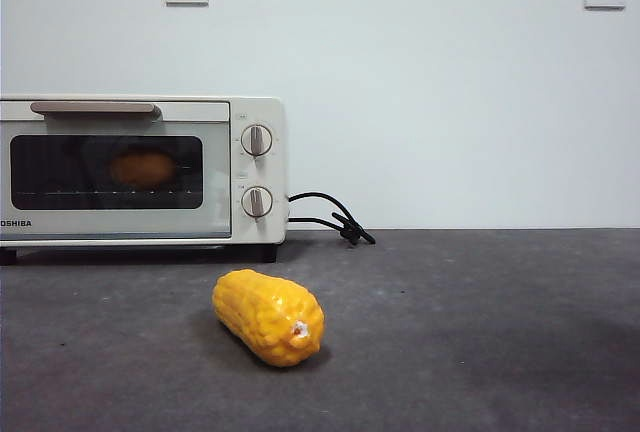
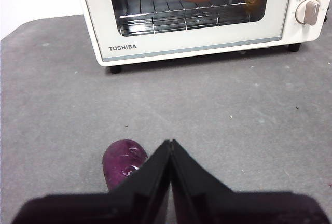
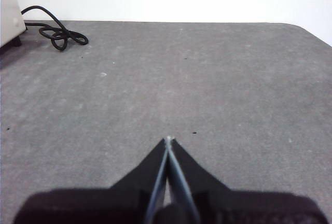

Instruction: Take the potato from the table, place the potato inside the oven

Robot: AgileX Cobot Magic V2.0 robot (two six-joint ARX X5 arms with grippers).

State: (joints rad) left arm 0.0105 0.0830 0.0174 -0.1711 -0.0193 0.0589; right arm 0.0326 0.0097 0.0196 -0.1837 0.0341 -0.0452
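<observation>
The potato (image 1: 142,169) lies on the rack inside the closed oven (image 1: 215,167) — smooth, firm, rounded, probably slippery; best pinched across its middle. Left gripper (image 2: 170,143) and right gripper (image 3: 168,140) both have jaws pressed together, holding nothing.

The oven (image 1: 140,170) is cut off at the front view's left edge; the potato (image 1: 142,169) blurs behind dark glass.

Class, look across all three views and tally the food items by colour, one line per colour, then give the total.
Orange-brown: 1, the potato inside the oven
Yellow: 1, the corn cob on the table
Purple: 1, a purple vegetable beside the left gripper
Total: 3
</observation>
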